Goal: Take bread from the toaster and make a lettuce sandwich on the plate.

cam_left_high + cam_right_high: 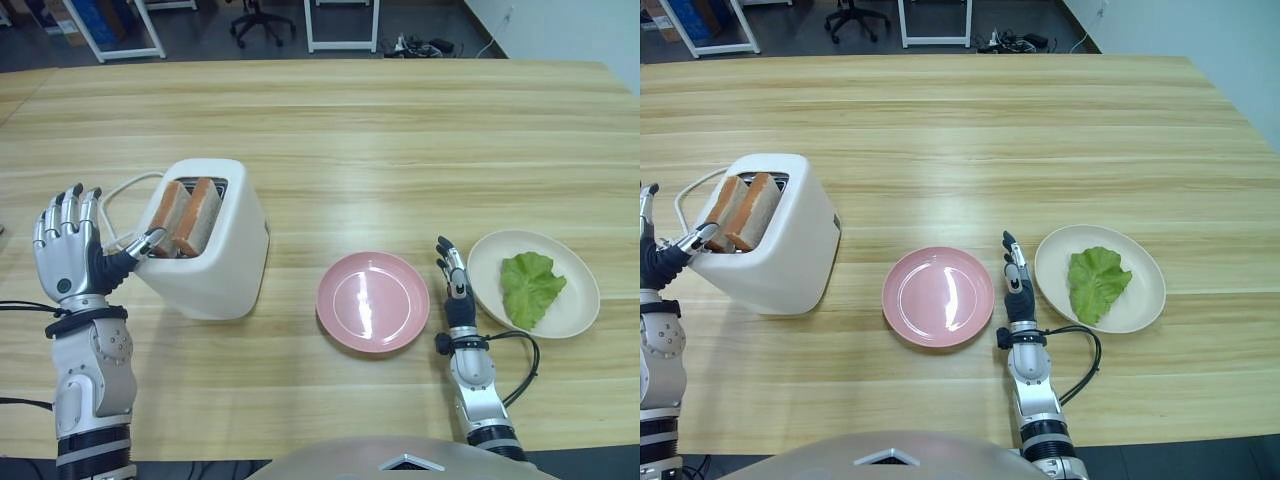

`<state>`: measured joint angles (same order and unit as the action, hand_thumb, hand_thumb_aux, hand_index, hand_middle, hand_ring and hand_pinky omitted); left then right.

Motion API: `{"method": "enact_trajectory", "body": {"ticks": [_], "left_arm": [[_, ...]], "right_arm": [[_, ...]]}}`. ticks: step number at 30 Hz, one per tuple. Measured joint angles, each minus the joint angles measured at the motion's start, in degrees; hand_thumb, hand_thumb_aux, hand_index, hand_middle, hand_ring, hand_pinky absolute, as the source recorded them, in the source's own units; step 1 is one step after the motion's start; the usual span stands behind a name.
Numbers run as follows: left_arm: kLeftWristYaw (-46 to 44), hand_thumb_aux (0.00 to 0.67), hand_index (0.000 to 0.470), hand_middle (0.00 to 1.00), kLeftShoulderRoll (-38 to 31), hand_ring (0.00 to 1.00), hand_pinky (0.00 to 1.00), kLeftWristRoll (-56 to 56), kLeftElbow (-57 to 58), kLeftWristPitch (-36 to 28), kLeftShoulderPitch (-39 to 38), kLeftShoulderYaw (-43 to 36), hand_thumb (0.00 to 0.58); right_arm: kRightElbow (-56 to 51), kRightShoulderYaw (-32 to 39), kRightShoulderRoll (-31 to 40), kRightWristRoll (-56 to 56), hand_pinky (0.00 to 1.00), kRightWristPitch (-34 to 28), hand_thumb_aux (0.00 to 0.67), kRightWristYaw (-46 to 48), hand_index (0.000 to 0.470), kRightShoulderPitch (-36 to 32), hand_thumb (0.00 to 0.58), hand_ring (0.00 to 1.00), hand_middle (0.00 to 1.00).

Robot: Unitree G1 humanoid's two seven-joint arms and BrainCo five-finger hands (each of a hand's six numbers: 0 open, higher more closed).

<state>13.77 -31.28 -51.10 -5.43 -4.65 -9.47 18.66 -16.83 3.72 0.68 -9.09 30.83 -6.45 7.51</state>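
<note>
A white toaster (212, 256) stands at the left of the wooden table with two slices of bread (187, 216) sticking up from its slots. My left hand (72, 250) is just left of the toaster, fingers spread upward and thumb tip touching the nearer slice. An empty pink plate (372, 301) lies in the middle. A green lettuce leaf (529, 286) rests in a cream plate (578, 310) at the right. My right hand (455, 285) stands edge-on between the two plates, fingers straight, holding nothing.
The toaster's white cord (118, 192) loops behind it on the left. A black cable (522, 365) curls beside my right forearm. Office chair and table legs stand beyond the far edge of the table (350, 130).
</note>
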Motion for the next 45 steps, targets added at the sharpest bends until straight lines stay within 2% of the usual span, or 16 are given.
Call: {"method": "enact_trajectory", "body": {"ticks": [9, 18, 29, 30, 31, 32, 33, 34, 35, 45], "left_arm": [[2.4, 0.000, 0.000, 0.00, -1.4, 0.00, 0.00, -1.8, 0.4, -4.3, -0.4, -4.1, 0.000], [4.3, 0.000, 0.000, 0.00, -2.4, 0.00, 0.00, -8.6, -6.5, -8.5, -4.5, -6.1, 0.000], [4.6, 0.000, 0.000, 0.00, -3.2, 0.00, 0.00, -8.6, -5.9, -9.3, -3.7, -7.9, 0.000], [4.4, 0.029, 0.020, 0.00, -3.2, 0.00, 0.00, -8.6, -5.6, -9.5, -3.3, -8.3, 0.049], [4.0, 0.087, 0.061, 0.00, -3.2, 0.00, 0.00, -8.5, -5.1, -9.8, -2.6, -8.7, 0.140], [3.6, 0.208, 0.146, 0.00, -3.2, 0.00, 0.00, -8.4, -4.9, -9.8, -2.0, -9.0, 0.304], [3.2, 0.389, 0.273, 0.00, -3.2, 0.00, 0.00, -8.4, -4.8, -9.8, -1.7, -9.2, 0.478], [2.9, 0.455, 0.319, 0.00, -3.1, 0.00, 0.00, -8.1, -4.7, -10.0, -1.0, -9.6, 0.520], [2.7, 0.670, 0.470, 0.00, -3.1, 0.00, 0.00, -7.8, -4.6, -10.2, -0.6, -9.7, 0.580], [2.0, 0.670, 0.470, 0.00, -2.0, 0.00, 0.00, 0.7, -5.9, -5.9, 1.0, -11.0, 0.580]], "right_arm": [[0.4, -0.2, 0.0, 0.0, 0.00, -0.4, 0.000, 0.2, 0.000, 0.2, 0.000, 0.00, 0.00], [0.5, -0.4, -0.1, 0.0, 0.00, -0.7, 0.000, 0.2, 0.000, 0.3, 0.000, 0.00, 0.00], [0.3, -0.8, -0.1, 0.0, 0.00, -0.9, 0.000, 0.2, 0.000, 0.3, 0.000, 0.00, 0.00], [0.3, -0.8, -0.1, 0.1, 0.00, -1.0, 0.000, 0.2, 0.000, 0.3, 0.000, 0.00, 0.00], [0.3, -0.9, -0.1, 0.1, 0.00, -1.1, 0.000, 0.2, 0.000, 0.3, 0.000, 0.00, 0.00], [0.3, -0.9, -0.1, 0.1, 0.00, -1.2, 0.000, 0.2, 0.000, 0.3, 0.000, 0.00, 0.00], [0.3, -0.9, -0.1, 0.1, 0.00, -1.2, 0.000, 0.2, 0.000, 0.3, 0.000, 0.00, 0.00], [0.3, -0.9, -0.1, 0.1, 0.00, -1.2, 0.000, 0.2, 0.000, 0.3, 0.000, 0.00, 0.00], [0.3, -0.9, -0.2, 0.1, 0.00, -1.3, 0.000, 0.2, 0.000, 0.3, 0.000, 0.00, 0.00], [0.2, -1.4, -0.2, 0.1, 0.00, -1.5, 0.000, 0.0, 0.000, 0.4, 0.000, 0.00, 0.00]]}}
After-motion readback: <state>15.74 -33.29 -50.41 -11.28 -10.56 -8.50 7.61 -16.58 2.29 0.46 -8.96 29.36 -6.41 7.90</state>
